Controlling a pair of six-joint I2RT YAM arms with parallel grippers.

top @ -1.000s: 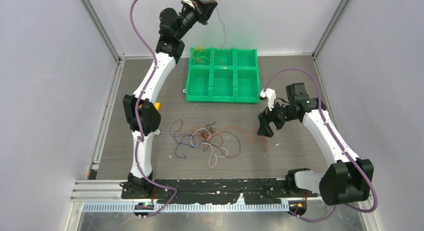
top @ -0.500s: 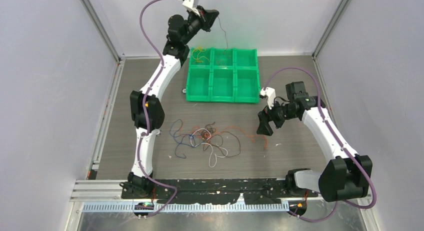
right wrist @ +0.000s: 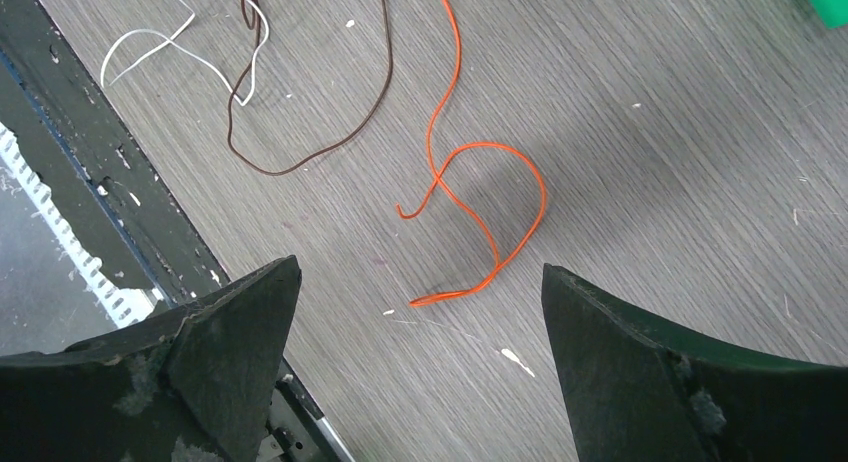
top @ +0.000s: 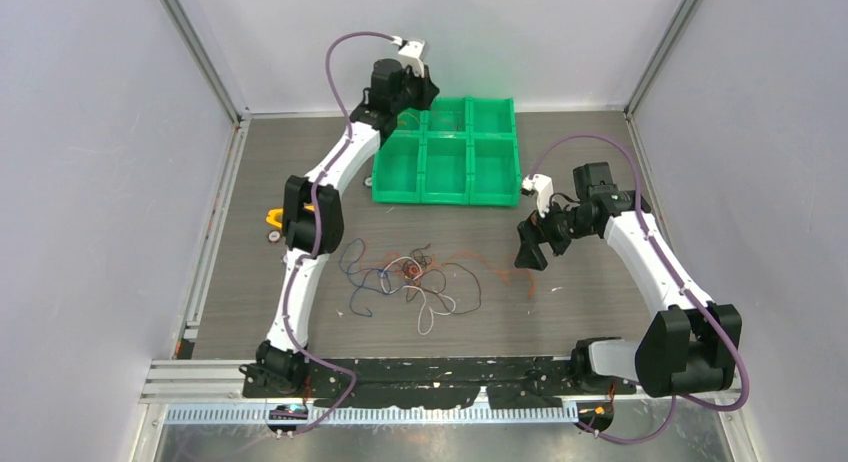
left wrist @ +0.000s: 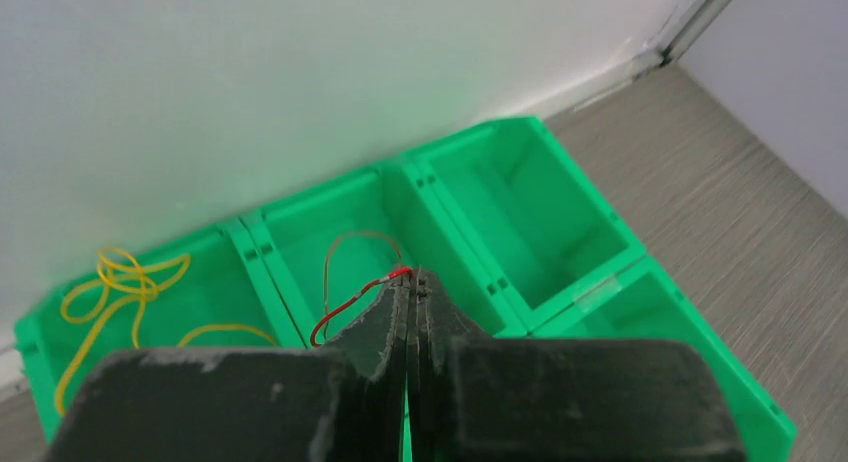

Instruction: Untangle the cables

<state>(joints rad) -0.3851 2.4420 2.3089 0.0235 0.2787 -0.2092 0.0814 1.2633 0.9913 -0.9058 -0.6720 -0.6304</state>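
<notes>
A tangle of thin cables, blue, white, brown and orange, lies on the table's middle. My left gripper is shut on a red cable and holds it over the back middle compartment of the green bin, where the cable loops down. A yellow cable lies in the back left compartment. My right gripper is open and empty, hovering right of the tangle above an orange cable and a brown cable.
The green bin's other compartments show nothing in them. A yellow and white object lies near the left arm. The black base rail runs along the near edge, and grey walls enclose the table.
My left arm has come down from high above the bin, lowering the red cable into the back middle compartment. My right arm has barely moved.
</notes>
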